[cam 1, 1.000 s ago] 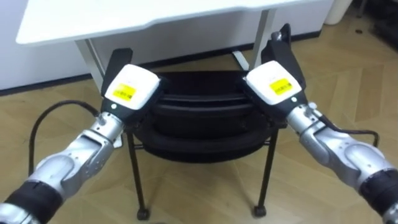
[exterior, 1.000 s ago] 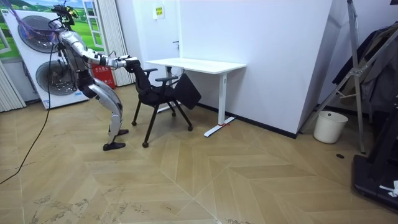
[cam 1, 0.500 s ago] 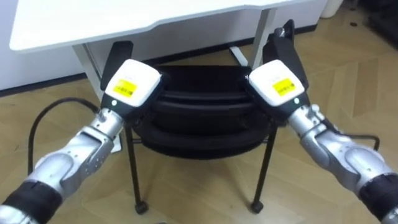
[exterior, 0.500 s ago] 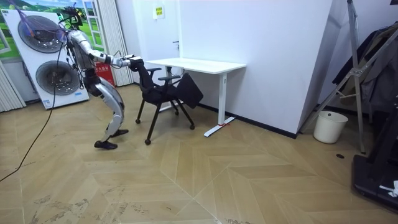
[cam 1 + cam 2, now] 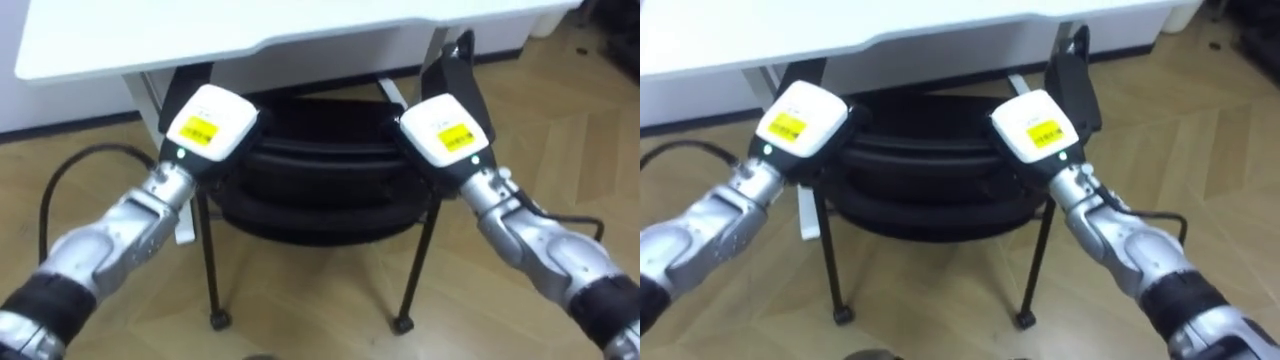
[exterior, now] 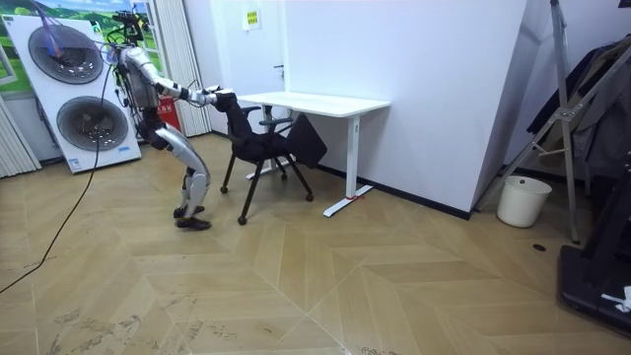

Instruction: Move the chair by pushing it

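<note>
Left hand [image 5: 208, 124] and right hand [image 5: 446, 132] against backrest of black metal-legged chair [image 5: 320, 190] (grip cannot be told) | white flat desk [image 5: 250, 25] far side

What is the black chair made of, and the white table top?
The chair back looks like matte black plastic or padded fabric; its curved, ribbed bands don't settle which. Its legs look like thin metal tubes painted black, being straight and slim. The table top seems to be a white laminated board, with a smooth, flat, evenly matte face.
</note>
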Robot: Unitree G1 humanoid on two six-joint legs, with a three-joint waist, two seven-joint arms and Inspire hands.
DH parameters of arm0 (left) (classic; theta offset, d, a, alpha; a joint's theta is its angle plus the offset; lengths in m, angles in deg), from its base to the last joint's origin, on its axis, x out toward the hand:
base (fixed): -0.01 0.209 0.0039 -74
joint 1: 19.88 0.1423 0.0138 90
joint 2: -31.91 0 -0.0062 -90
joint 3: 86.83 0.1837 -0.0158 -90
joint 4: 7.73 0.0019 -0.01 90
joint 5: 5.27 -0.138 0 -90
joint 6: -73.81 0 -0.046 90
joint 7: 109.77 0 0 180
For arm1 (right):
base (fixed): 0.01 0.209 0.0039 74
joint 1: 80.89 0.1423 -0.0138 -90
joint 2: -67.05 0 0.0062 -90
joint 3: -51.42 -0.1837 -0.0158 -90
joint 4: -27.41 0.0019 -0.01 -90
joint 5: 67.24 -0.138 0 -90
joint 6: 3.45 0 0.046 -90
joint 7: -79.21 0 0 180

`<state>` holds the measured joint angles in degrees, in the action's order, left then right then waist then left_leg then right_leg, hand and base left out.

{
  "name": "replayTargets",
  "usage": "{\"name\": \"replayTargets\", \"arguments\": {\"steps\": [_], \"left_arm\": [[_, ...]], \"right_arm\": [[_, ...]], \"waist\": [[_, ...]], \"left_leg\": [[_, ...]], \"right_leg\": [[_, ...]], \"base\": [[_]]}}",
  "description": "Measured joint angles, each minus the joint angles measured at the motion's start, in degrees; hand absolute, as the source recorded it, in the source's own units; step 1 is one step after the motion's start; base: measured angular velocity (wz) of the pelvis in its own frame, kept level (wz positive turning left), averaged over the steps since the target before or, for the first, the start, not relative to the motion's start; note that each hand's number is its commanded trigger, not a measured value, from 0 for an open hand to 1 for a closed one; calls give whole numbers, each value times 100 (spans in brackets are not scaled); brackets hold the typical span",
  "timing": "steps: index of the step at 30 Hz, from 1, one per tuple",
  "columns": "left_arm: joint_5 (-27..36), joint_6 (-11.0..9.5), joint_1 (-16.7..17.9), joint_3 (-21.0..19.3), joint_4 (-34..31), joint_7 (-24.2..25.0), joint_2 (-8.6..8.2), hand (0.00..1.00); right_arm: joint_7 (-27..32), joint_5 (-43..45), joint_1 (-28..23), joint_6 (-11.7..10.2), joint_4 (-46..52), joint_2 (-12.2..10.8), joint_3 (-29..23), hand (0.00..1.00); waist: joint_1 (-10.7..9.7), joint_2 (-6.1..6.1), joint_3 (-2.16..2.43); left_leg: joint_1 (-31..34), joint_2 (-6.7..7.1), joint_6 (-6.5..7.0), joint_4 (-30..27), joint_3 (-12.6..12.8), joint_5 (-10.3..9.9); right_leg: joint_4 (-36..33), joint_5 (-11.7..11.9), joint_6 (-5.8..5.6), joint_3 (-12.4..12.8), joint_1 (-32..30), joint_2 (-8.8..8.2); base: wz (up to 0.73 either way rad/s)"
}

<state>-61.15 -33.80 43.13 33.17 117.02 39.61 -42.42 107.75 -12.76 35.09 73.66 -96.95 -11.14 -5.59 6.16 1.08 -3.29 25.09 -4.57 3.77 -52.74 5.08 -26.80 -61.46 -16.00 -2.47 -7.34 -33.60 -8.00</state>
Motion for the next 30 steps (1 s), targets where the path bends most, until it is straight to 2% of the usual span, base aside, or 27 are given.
{"name": "replayTargets", "arguments": {"steps": [1, 2, 3, 4, 5, 6, 8, 10, 13, 18, 20, 22, 25, 27, 28, 29, 30], "left_arm": [[0, -3, -5, 4, 20, -12, 0, 100], [9, 0, 3, 12, 50, -34, 34, 100], [18, 0, 24, 4, 49, -43, 64, 100], [22, 8, 38, -8, 11, -39, 76, 100], [34, 27, 40, -20, -20, -36, 82, 100], [34, 36, 41, -45, -41, -33, 84, 100], [35, 86, 29, -58, -46, -43, 95, 100], [36, 101, 42, -65, -99, -53, 91, 100], [33, 145, 72, -71, -102, -137, 96, 100], [14, 220, 43, -85, -225, -144, 169, 100], [-5, 231, 85, -137, -311, -131, 206, 100], [-6, 245, 144, -182, -354, -128, 249, 100], [-2, 331, 339, -233, -455, -159, 269, 100], [0, 337, 484, -282, -447, -172, 263, 100], [10, 351, 618, -293, -458, -182, 246, 100], [14, 379, 663, -280, -454, -177, 206, 100], [19, 402, 717, -281, -457, -177, 166, 100]], "right_arm": [[-1, 17, 3, 18, -1, -21, 3, 100], [-2, 25, 18, 28, -2, -40, 33, 100], [-2, 23, 24, 36, 1, -42, 60, 100], [-5, 22, 29, 48, 14, -40, 65, 100], [-28, 21, 74, 60, 12, -41, 66, 100], [-51, 19, 118, 60, 10, -40, 69, 100], [-71, -10, 230, 53, -49, -50, 111, 100], [-71, -28, 279, 47, -57, -48, 124, 100], [-71, -28, 340, 37, -63, -55, 137, 100], [-75, -51, 371, 29, -28, -65, 129, 100], [-151, -54, 393, 28, -25, -121, 115, 100], [-234, -43, 402, 31, 11, -154, 105, 100], [-451, -39, 366, 55, 167, -197, 110, 100], [-555, 28, 307, 53, 204, -263, 112, 100], [-602, 66, 278, 41, 207, -277, 112, 100], [-604, 101, 217, 31, 199, -277, 110, 100], [-618, 121, 193, 10, 184, -276, 110, 100]], "waist": [[-16, 22, 6], [-22, 89, 9], [-17, 87, 36], [25, 107, 94], [60, 64, 121], [65, 33, 137], [67, 84, 84], [68, 98, 74], [122, 159, 29], [125, 240, -17], [88, 323, -41], [25, 331, -33], [-4, 321, -7], [-7, 247, 34], [-24, 181, 71], [-61, 144, 83], [-81, 105, 77]], "left_leg": [[-23, 11, -82, -9, -57, -48], [-62, 9, -185, -45, -69, -125], [-57, -14, -249, -111, -132, -175], [-14, -85, -408, -213, -217, -231], [-3, -180, -526, -208, -299, -261], [-4, -204, -563, -184, -339, -265], [-80, -265, -679, 37, -407, -193], [-108, -270, -734, 155, -462, -156], [-200, -264, -759, 279, -471, -135], [-291, -250, -759, 347, -463, -129], [-344, -187, -764, 364, -484, -127], [-357, -182, -773, 363, -491, -134], [-441, -185, -812, 352, -488, -161], [-567, -242, -862, 276, -516, -216], [-540, -289, -840, -81, -530, -194], [-330, -306, -761, -696, -574, 60], [-226, -315, -739, -1012, -596, 230]], "right_leg": [[890, 61, 37, 9, 13, 27], [1546, 254, 67, 40, 63, 39], [1552, 354, 110, 9, 93, 62], [1567, 418, 256, -49, 127, 228], [1601, 395, 350, -135, 141, 337], [1619, 385, 391, -171, 152, 368], [1754, 404, 466, -293, 251, 407], [1807, 388, 507, -343, 282, 422], [1798, 354, 595, -355, 321, 418], [1669, 213, 623, -382, 352, 355], [1554, 111, 611, -375, 350, 294], [1505, 31, 570, -381, 348, 298], [1379, -125, 622, -378, 368, 318], [1303, -259, 647, -381, 475, 382], [1216, -365, 674, -370, 529, 400], [1048, -501, 675, -371, 603, 392], [963, -580, 677, -391, 675, 376]], "base": [[33], [34], [28], [13], [4], [0], [15], [11], [4], [7], [9], [5], [-2], [-3], [8], [11], [15]]}}
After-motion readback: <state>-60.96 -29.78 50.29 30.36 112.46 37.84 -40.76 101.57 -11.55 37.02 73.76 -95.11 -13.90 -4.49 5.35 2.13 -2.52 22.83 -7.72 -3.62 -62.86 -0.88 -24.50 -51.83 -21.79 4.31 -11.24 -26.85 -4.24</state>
